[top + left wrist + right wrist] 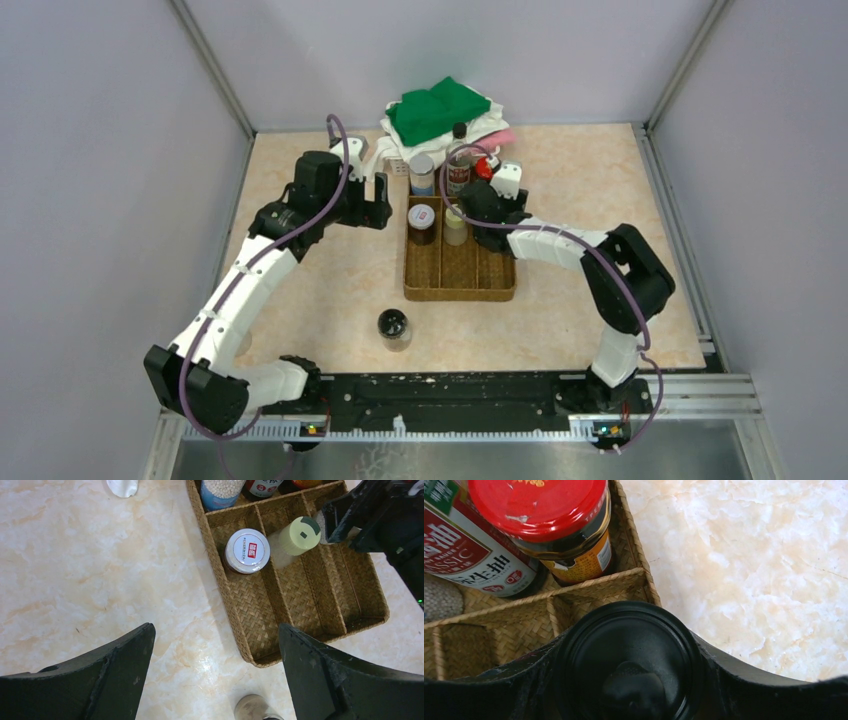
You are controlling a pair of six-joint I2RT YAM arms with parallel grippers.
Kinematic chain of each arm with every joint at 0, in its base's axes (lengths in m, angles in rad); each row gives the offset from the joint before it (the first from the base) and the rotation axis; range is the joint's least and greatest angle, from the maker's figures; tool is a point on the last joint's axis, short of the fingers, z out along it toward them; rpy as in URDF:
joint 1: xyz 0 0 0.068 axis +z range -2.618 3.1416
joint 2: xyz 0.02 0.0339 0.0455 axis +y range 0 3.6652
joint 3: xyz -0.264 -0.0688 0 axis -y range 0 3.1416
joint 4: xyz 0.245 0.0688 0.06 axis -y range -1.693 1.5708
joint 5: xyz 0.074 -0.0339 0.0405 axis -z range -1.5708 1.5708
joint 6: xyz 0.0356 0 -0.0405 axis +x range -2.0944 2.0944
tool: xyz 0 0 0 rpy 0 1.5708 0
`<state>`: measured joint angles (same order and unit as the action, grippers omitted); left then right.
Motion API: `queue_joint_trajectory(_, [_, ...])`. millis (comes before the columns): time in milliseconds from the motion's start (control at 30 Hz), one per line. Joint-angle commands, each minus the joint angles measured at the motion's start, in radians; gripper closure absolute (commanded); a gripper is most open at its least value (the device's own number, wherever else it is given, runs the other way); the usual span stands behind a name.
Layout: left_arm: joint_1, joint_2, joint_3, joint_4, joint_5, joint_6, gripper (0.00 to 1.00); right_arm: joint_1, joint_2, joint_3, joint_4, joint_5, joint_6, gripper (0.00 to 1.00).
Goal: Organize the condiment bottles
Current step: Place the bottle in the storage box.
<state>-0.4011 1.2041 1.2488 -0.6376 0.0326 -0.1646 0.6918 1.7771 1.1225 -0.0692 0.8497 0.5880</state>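
Observation:
A woven brown tray [486, 283] holds the condiment bottles. A grey-lidded bottle [422, 172], a tall clear black-capped one [459, 160] and a red-lidded jar [544, 510] stand in its far row. In the near compartments are a white-lidded jar [247, 550] and a yellowish-lidded one [300, 535]. My right gripper [628, 647] is shut on a black-lidded jar [626, 675] over the tray's right compartment. Left of the tray, my left gripper [215, 630] hangs open and empty above the table. Another dark-lidded jar [394, 327] stands alone on the table in front of the tray.
A pile of green and white cloths [440, 112] lies behind the tray against the back wall. Grey walls close in the marble-patterned table [300, 300] on the left, back and right. The right arm [620, 270] arches over the table's right side.

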Motion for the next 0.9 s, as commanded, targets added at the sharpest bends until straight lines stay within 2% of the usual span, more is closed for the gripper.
queue_joint_trajectory(0, [0.002, -0.014, -0.004, 0.02, 0.003, 0.011, 0.01, -0.001, 0.033, 0.069, 0.087, 0.04, -0.027, 0.71])
queue_joint_trajectory(167, [0.002, -0.015, -0.009, 0.024, -0.002, 0.007, 0.01, -0.001, 0.043, 0.065, 0.09, 0.028, -0.024, 0.69])
queue_joint_trajectory(200, [0.002, -0.015, -0.011, 0.026, -0.002, 0.005, 0.01, -0.001, 0.044, 0.066, 0.088, 0.028, -0.025, 0.65])
queue_joint_trajectory(300, [0.003, -0.012, -0.017, 0.029, -0.001, 0.001, 0.01, -0.001, 0.038, 0.06, 0.08, 0.019, -0.018, 0.42])
queue_joint_trajectory(500, [0.002, -0.014, -0.016, 0.03, -0.006, -0.003, 0.01, 0.0, -0.008, 0.013, 0.082, 0.001, -0.009, 0.34])
queue_joint_trajectory(533, [0.003, -0.013, -0.015, 0.03, -0.006, -0.004, 0.01, 0.0, -0.015, 0.007, 0.077, 0.001, -0.004, 0.29])
queue_joint_trajectory(700, [0.002, -0.019, -0.022, 0.032, -0.008, -0.011, 0.01, 0.001, -0.055, -0.026, 0.074, -0.011, -0.002, 0.17])
queue_joint_trajectory(867, [0.002, -0.023, -0.023, 0.03, -0.023, -0.01, 0.01, 0.013, -0.102, -0.045, 0.058, -0.009, -0.011, 0.15])
